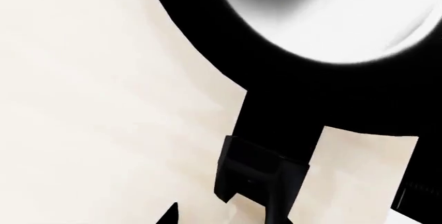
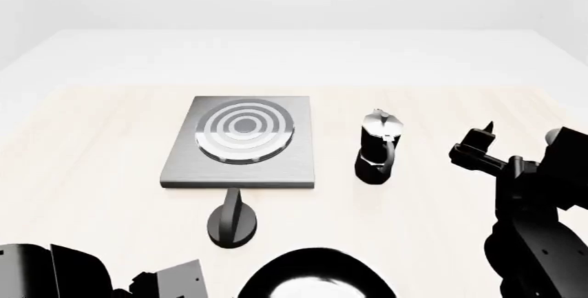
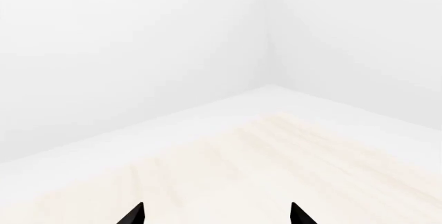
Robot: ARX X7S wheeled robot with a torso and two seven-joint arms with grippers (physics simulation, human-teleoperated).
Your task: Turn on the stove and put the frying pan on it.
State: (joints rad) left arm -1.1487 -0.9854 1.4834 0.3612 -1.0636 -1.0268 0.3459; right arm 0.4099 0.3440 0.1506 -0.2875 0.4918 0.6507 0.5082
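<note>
Your left hand [image 1: 228,219] is right by the frying pan [image 1: 332,22]'s handle; I cannot tell its grip. Your right hand [image 3: 217,216] is open, far from the stove [image 2: 244,143].

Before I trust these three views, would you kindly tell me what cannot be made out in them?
- Frying pan: head view's bottom edge cuts it off; only part shows.
- Pan handle: left wrist view shows a dark silhouette; whether the left pincer touches it is unclear.
- Left pincer: mostly cut off in the head view.
- Right pincer: only two tips show in the right wrist view.
- Stove: no sign whether it is on.
</note>
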